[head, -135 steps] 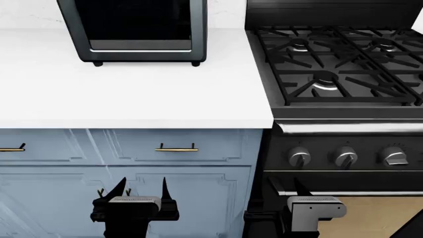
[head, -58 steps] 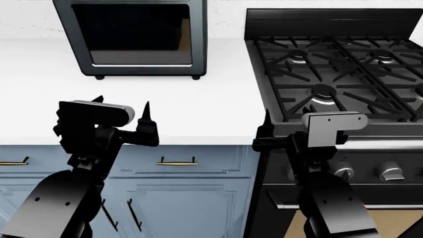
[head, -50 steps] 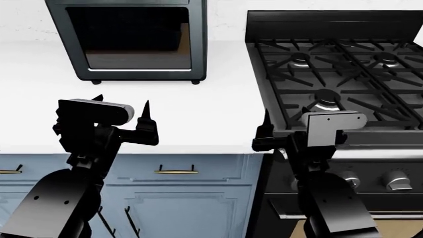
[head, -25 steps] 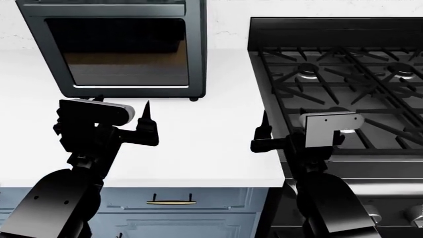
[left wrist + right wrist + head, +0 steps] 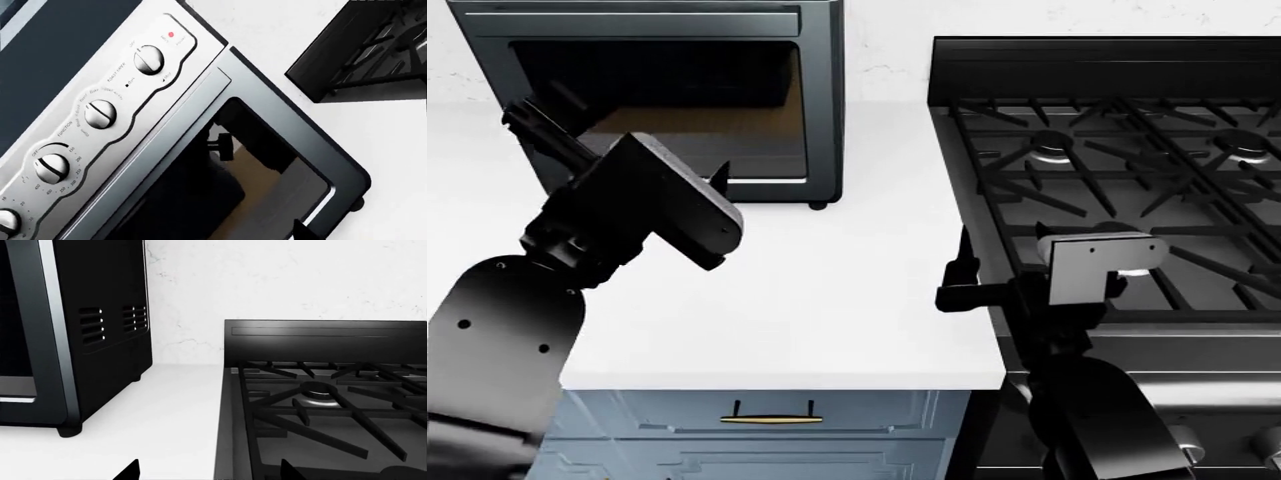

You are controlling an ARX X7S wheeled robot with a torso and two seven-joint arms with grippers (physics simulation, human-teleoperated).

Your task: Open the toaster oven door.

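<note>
The toaster oven (image 5: 822,100) stands at the back left of the white counter. Its door (image 5: 694,90) is shut, a dark glass window with a bar handle (image 5: 627,22) along its upper edge. My left gripper (image 5: 627,145) is raised in front of the lower part of the glass and looks open and empty. In the left wrist view the door glass (image 5: 227,190) fills the frame below a silver panel of knobs (image 5: 100,114), and one fingertip (image 5: 300,233) shows. My right gripper (image 5: 1008,270) is open and empty over the counter's right edge, and in the right wrist view (image 5: 208,472) its tips stand wide apart.
A black gas range (image 5: 1108,150) with iron grates adjoins the counter on the right; it also shows in the right wrist view (image 5: 320,395). The white counter (image 5: 827,300) lies between the oven and its front edge. Blue cabinets with a brass pull (image 5: 771,418) sit below.
The head view has closed in on the counter, so the toaster oven looks larger. My left arm has swung up and forward to the oven door. The right arm has also moved up and forward.
</note>
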